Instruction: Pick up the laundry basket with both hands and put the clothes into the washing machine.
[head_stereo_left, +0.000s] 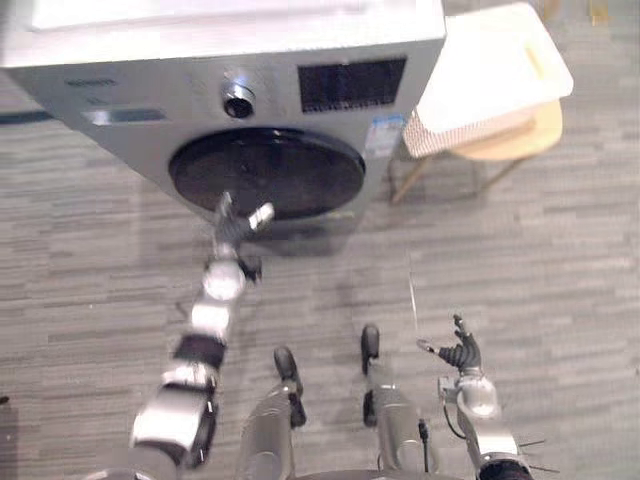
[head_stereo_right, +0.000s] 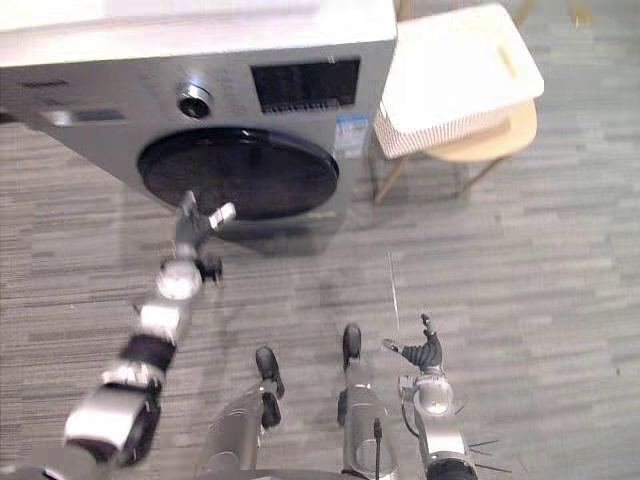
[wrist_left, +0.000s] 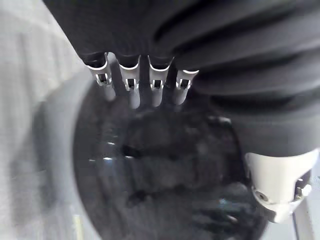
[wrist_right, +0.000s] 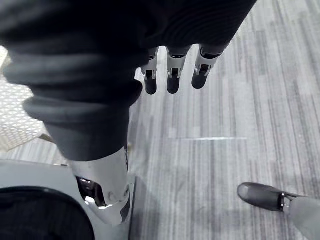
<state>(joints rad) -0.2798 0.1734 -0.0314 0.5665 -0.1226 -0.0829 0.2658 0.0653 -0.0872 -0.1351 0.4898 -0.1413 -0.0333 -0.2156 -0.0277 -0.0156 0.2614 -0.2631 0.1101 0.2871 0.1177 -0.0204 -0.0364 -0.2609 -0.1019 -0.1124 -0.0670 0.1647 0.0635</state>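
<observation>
Laundry basket (head_stereo_left: 455, 132), white with a latticed side, sits on a round wooden stool (head_stereo_left: 520, 142) just to the right of the washing machine (head_stereo_left: 150, 85), well apart from both hands. What lies inside it cannot be made out.

From the head, the machine stands grey on a grey striped floor (head_stereo_left: 570, 270). A knob (head_stereo_left: 238, 100) and a dark panel (head_stereo_left: 352, 84) sit above its round dark door (head_stereo_left: 267, 172), which looks closed. The left hand (head_stereo_left: 236, 226) is stretched far forward on its arm to the door's lower rim. Its fingers are straight and its thumb juts out to the side, and it holds nothing. Whether it touches the rim cannot be told from here. The right hand (head_stereo_left: 461, 352) hangs low over bare floor near the robot, with its fingers loosely spread and empty.

Along the left wrist, the straight fingers (wrist_left: 131, 80) lie side by side and point at the dark glass of the door, which is very close. The thumb (wrist_left: 280, 185) stands apart at the side. Nothing is between them, and contact with the glass cannot be judged.

Along the right wrist, the fingers (wrist_right: 172, 75) reach out relaxed over the striped floor, with the thumb (wrist_right: 107, 187) held away from them and nothing in the grasp. Past the hand shows the latticed wall of the basket, and beside it a corner of the machine with an edge of its dark door.
</observation>
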